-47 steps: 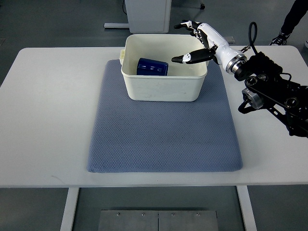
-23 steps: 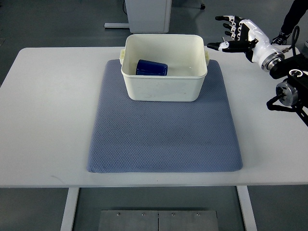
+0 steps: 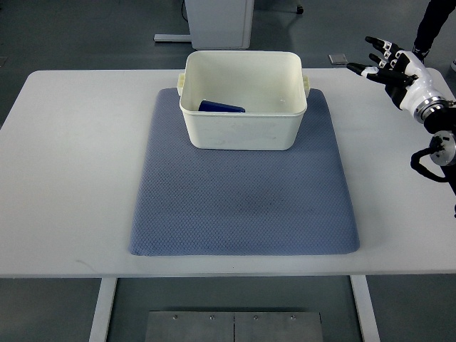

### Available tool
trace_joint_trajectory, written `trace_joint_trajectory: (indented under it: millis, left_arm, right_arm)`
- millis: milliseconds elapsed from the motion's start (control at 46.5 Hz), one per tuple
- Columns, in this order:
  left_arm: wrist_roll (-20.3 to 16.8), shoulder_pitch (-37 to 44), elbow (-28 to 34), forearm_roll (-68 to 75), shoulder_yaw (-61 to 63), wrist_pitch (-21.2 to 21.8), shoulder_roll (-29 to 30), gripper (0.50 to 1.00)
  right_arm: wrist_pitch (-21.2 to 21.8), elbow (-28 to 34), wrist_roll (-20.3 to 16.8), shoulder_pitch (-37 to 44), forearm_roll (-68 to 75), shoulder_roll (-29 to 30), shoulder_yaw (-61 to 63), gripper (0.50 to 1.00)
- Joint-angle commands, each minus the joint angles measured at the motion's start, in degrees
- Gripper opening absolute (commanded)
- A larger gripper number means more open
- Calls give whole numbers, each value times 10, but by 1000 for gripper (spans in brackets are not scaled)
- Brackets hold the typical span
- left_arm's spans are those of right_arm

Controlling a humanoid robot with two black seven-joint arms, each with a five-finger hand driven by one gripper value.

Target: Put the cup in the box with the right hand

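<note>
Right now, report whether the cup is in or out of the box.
In: the blue cup lies inside the white box, partly hidden by its front wall.

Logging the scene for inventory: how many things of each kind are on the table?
Cups: 1, blue cup lying in the box
Boxes: 1, cream box
Mats: 1, grey-blue mat
Total: 3
The right hand holds nothing.

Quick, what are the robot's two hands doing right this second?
Left hand: not in view.
Right hand: open, fingers spread, holding nothing, at the table's far right edge. The dark blue cup lies in the cream plastic box.
</note>
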Motion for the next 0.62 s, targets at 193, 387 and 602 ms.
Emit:
trace_joint_trajectory:
  millis: [193,387,602]
  left_arm:
    - [0,0,0,0,0,0,0,1000]
    - [0,0,0,0,0,0,0,1000]
    - [0,0,-1,0,0,0,0,1000]
  right_arm:
    - [-3,0,-11,-22,0,50,75,1000]
    - [-6,-14,-8,-32,0,65,95,1000]
    - [-6,-39,-8,-42,1,86,99,1000]
